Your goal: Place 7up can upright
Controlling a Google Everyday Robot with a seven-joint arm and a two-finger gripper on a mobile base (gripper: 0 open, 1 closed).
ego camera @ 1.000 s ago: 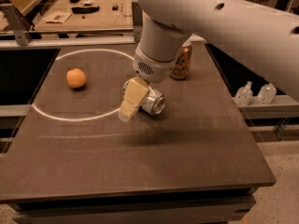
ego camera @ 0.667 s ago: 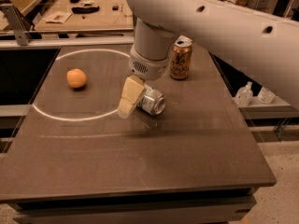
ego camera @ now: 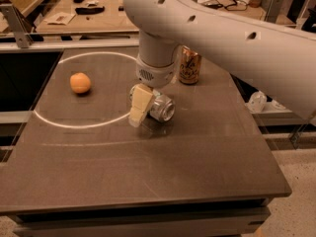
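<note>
The 7up can (ego camera: pixel 162 108) lies on its side on the dark table (ego camera: pixel 148 172), its silver end facing the front right. My gripper (ego camera: pixel 146 105) hangs from the big white arm right over the can's left part. One cream finger (ego camera: pixel 139 104) shows in front of the can; the other is hidden behind it. The can's green lettering is hidden.
A brown-orange can (ego camera: pixel 189 66) with script lettering stands upright just behind and to the right. An orange (ego camera: pixel 80 83) sits at the left inside a white circle line (ego camera: pixel 59 123). Other tables with clutter stand behind. The table's right edge is close.
The arm has swung left over the scene, and the gripper has shifted slightly. The can still lies on its side.
</note>
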